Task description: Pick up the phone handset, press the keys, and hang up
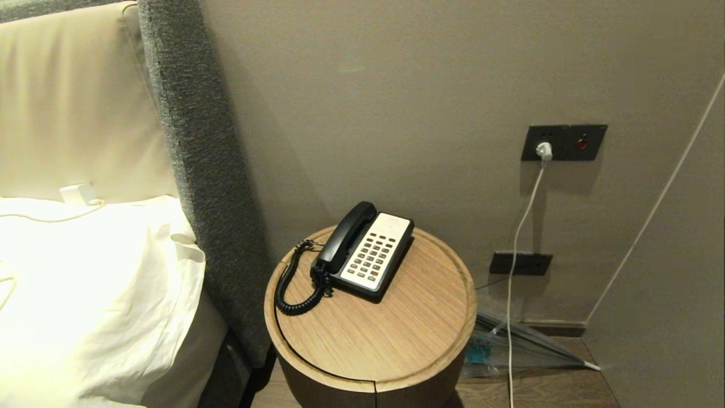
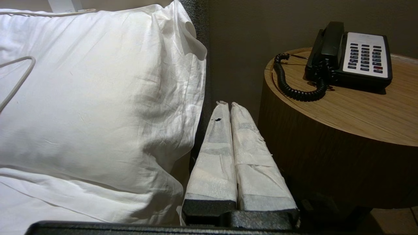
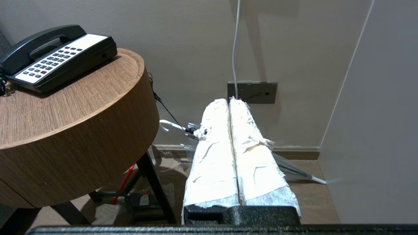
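From the head camera I see the round wooden table (image 1: 396,334) with its raised rim standing beside the grey upholstered headboard (image 1: 192,170); on it sits the black-and-white phone base (image 1: 376,255) with its keypad, and the black curved plastic phone handset (image 1: 345,235) lies seated in the cradle along the base's left side; its coiled black cord (image 1: 294,283) loops out over the tabletop towards the bed; a white pillow (image 1: 96,294) lies to the left; on the wall to the right I make out a dark socket plate (image 1: 563,143) with a white plug and white cable (image 1: 518,243) hanging down to the floor; neither arm shows here.

Through the left wrist camera, my left claw (image 2: 227,106) hangs low between the pillow (image 2: 98,98) and the table's side wall (image 2: 326,147), its two white-wrapped fingers (image 2: 214,156) pressed together with nothing between them; the handset (image 2: 328,40) rests on the base (image 2: 367,57), well apart from the claw and above it.

Through the right wrist camera, my right claw (image 3: 229,101) sits low beside the table (image 3: 75,143), fingers (image 3: 212,163) closed flat against each other and holding nothing; the handset (image 3: 39,40) is in its cradle on the base (image 3: 65,62), well apart; behind the claw are a lower wall socket (image 3: 252,92) and a folded clear umbrella (image 3: 294,171) on the floor.
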Robot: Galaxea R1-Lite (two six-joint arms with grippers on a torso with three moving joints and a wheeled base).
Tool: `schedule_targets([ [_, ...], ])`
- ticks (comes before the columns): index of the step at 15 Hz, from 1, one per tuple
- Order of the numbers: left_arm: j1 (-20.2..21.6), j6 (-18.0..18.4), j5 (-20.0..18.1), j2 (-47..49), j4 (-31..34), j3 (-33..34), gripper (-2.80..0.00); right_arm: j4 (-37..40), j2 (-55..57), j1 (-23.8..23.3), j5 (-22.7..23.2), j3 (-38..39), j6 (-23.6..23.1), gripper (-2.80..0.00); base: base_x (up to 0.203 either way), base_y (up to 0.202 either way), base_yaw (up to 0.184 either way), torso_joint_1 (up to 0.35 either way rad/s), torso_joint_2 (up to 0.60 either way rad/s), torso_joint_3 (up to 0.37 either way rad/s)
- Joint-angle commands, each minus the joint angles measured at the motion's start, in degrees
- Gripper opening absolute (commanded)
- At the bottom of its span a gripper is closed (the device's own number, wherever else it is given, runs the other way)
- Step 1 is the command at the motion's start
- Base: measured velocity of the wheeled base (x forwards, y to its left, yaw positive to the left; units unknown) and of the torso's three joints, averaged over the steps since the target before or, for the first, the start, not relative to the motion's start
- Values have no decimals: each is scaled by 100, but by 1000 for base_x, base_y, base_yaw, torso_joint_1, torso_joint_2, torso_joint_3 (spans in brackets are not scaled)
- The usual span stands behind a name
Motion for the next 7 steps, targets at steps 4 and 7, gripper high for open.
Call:
schedule_targets([
  [4,1,0,2,7,-1,158,-280,-7,15,1,-6,114,-10,-280,0,0,0,0,0,0],
  [7,1,0,2,7,-1,158,-280,-7,15,1,-6,114,7,-280,0,0,0,0,0,0],
])
